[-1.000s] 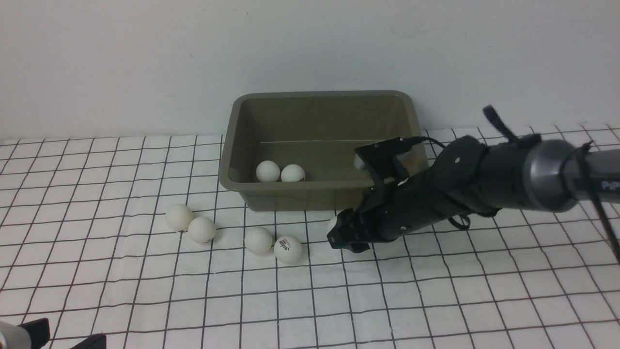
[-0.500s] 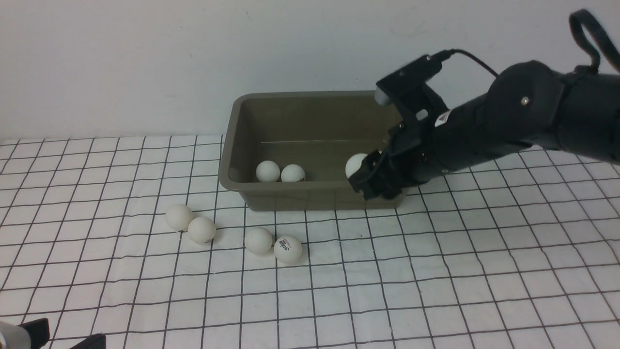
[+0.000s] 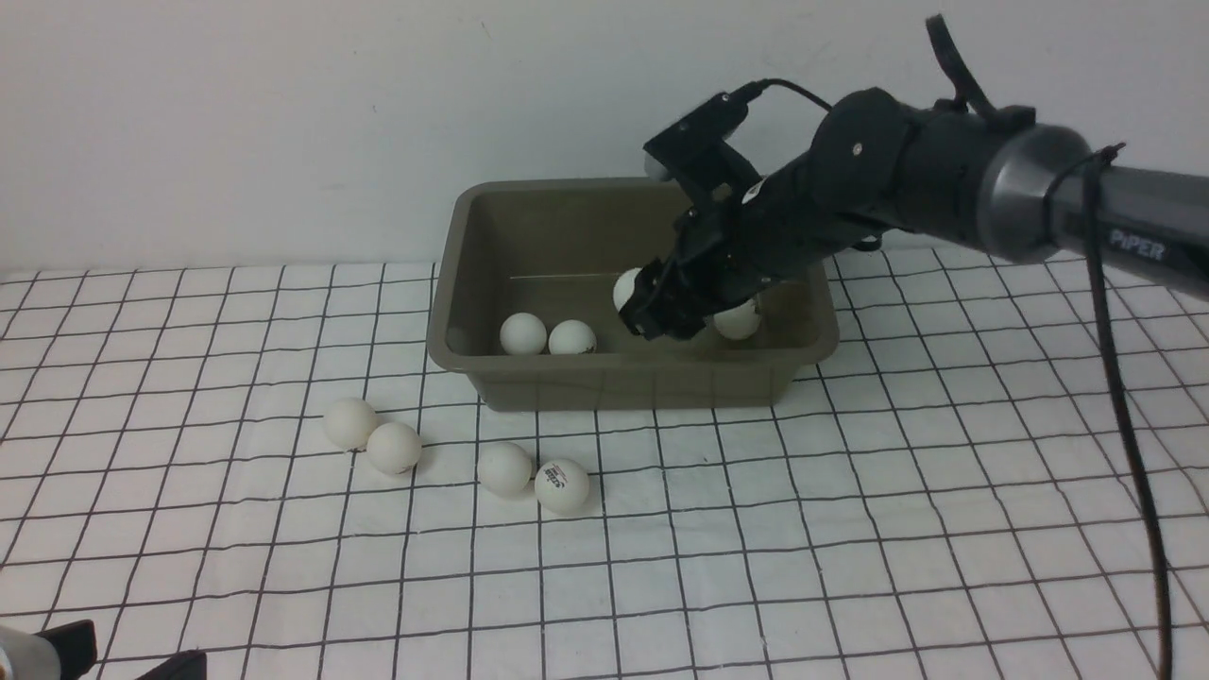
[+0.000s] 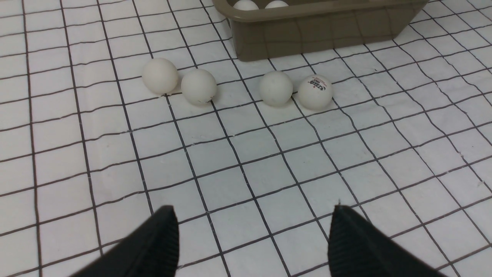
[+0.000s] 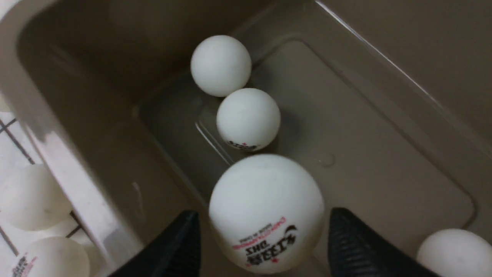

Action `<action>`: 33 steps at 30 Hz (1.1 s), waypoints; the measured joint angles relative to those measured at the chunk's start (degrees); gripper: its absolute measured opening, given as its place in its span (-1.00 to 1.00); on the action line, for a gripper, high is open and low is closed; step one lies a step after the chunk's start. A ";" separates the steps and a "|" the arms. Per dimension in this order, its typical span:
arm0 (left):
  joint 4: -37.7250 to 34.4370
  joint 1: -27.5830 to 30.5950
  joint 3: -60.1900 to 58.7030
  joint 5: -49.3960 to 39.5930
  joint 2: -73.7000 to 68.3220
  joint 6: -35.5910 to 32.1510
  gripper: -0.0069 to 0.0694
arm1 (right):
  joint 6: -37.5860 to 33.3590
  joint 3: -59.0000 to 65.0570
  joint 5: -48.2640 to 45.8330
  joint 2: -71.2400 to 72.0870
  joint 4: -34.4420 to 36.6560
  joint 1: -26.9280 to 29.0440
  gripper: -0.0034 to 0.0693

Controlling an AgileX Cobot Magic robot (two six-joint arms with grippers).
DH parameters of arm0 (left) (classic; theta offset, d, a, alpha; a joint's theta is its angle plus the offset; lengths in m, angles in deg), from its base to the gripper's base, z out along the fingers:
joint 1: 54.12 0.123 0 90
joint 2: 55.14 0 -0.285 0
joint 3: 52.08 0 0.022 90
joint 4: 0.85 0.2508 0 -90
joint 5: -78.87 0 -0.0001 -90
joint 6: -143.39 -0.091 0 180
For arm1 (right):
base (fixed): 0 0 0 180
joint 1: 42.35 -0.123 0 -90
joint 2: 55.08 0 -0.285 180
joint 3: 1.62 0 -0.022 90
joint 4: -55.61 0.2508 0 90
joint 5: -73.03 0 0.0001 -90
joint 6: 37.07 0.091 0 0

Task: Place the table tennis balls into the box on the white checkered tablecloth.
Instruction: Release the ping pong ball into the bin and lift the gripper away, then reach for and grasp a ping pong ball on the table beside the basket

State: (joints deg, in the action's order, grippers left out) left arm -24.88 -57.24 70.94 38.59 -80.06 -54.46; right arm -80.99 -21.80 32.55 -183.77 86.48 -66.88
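The olive-grey box (image 3: 472,274) stands at the back of the white checkered tablecloth (image 3: 850,529). My right gripper (image 3: 652,316) hangs inside it, open, and a logo-printed table tennis ball (image 5: 265,207) sits loose between its fingers with a narrow gap on each side. Two balls (image 3: 522,333) (image 3: 571,337) lie at the box's left end and another ball (image 3: 737,319) lies by its right end. Several balls lie in a row on the cloth before the box, from one (image 3: 349,422) to a printed one (image 3: 561,486). My left gripper (image 4: 253,211) is open and empty at the near left corner.
A white wall (image 3: 283,123) rises right behind the box. The right arm (image 3: 945,179) and its black cable (image 3: 1124,397) reach in from the right above the cloth. The box's near wall (image 4: 307,34) stands just behind the row of balls.
The right gripper lifted a ball from the cloth in front of the box, carried it up and left over the rim into the box, and its jaws have parted from it. The left arm stayed still.
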 joint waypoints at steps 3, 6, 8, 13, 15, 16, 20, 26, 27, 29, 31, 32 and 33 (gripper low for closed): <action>0.00 0.00 0.00 0.00 0.00 0.00 0.42 | 1.34 -0.23 -1.12 0.96 -1.07 1.49 0.52; 0.00 0.00 0.00 0.00 0.00 0.00 0.42 | 1.92 -0.23 -4.99 5.11 -5.23 3.54 0.60; -0.28 0.00 0.00 0.06 0.00 0.00 0.42 | 2.20 -0.30 -8.80 10.07 -8.37 5.60 0.59; -5.80 0.00 0.00 2.62 0.00 -2.09 0.42 | 3.63 -0.44 -17.23 20.78 -10.70 9.87 0.55; -9.37 0.00 0.00 3.41 -0.28 -4.38 0.42 | 4.86 -0.43 -19.81 23.94 -10.83 10.33 0.55; -12.52 0.00 0.00 3.49 -1.00 -6.70 0.42 | 5.71 -0.43 -21.35 25.82 -10.73 10.39 0.55; -23.38 0.00 0.20 3.20 -6.31 -19.49 0.42 | 9.32 1.26 -27.30 33.12 -9.19 10.39 0.55; -35.48 0.00 3.61 2.82 -15.66 -33.89 0.42 | 14.24 8.26 -31.09 40.86 -8.31 10.06 0.54; -36.75 0.00 4.27 2.82 -17.01 -35.31 0.42 | 14.71 9.54 -31.15 42.42 -8.31 9.80 0.54; -39.10 0.00 5.91 2.82 -20.30 -39.06 0.42 | 15.52 13.18 -31.34 45.35 -8.59 9.16 0.54; -41.01 0.00 7.95 2.82 -24.75 -42.40 0.42 | 15.83 15.56 -31.41 48.06 -8.77 8.39 0.54; -41.73 0.00 8.80 2.82 -26.76 -43.82 0.42 | 15.88 16.97 -31.41 48.98 -8.99 8.14 0.54; -42.29 0.00 9.42 2.82 -28.29 -44.82 0.42 | 16.00 19.29 -31.47 51.32 -9.19 7.54 0.54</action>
State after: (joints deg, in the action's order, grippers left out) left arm -67.17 -57.24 80.36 41.41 -108.35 -99.29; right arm -64.99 -2.52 1.08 -132.46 77.30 -59.34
